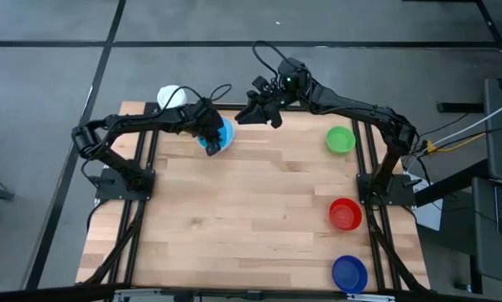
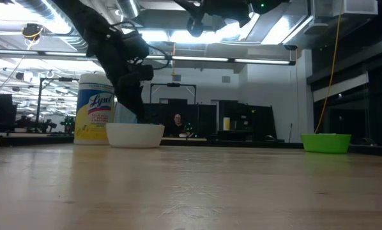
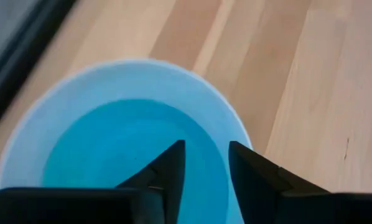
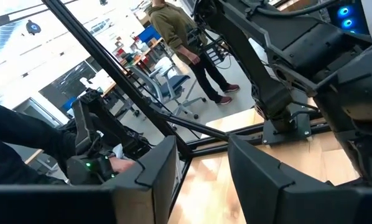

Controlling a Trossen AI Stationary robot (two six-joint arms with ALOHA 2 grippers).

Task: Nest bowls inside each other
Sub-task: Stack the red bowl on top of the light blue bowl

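Your left arm's tool [image 1: 211, 134], fingers slightly parted and gripping nothing, hangs directly over the light blue plastic bowl [image 1: 221, 134] nested in the white one at the bench's far left, so lift straight up.

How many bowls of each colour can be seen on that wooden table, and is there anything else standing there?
Light blue round plastic bowl, sitting inside the white one: 1
White round plastic bowl: 1
Green round plastic bowl: 1
Red round plastic bowl: 1
Dark blue round plastic bowl: 1
White-lidded tub with a yellow label: 1
Total: 6 things, 5 of them bowls.
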